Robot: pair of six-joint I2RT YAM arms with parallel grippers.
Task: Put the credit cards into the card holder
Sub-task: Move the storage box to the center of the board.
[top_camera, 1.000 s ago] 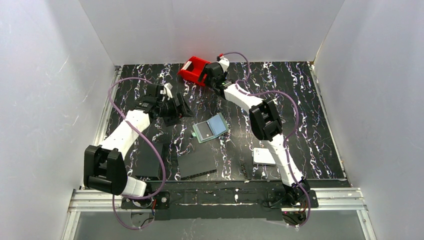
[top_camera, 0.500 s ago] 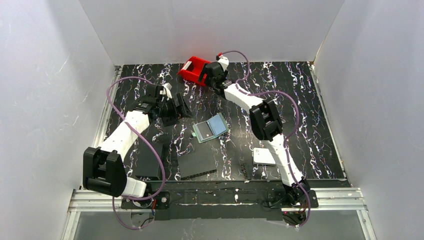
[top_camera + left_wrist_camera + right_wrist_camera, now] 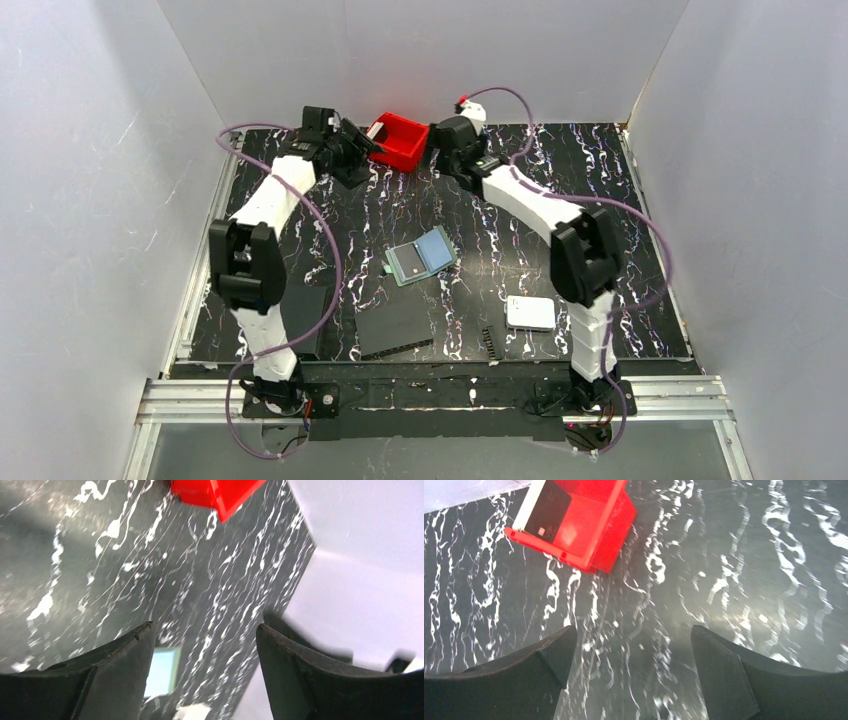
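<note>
Seen from above, the card holder [image 3: 420, 257] lies open at mid-table, well apart from both arms. The left gripper [image 3: 362, 152] and the right gripper [image 3: 436, 140] flank the red bin [image 3: 402, 142], and their fingers are too small to judge there.

In the left wrist view the fingers [image 3: 120, 655] are spread and empty. The bin is cut off at the top.

In the right wrist view the fingers [image 3: 724, 665] are spread and empty too. A flat card [image 3: 549, 510], dark with a white edge, lies in the bin.

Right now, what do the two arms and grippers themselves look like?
Both the left arm and right arm have white shells with bulky black joint housings. A purple cable loops loosely along each. The left gripper and right gripper carry matte black, wedge-shaped fingers. No markings or sleeves are visible.
</note>
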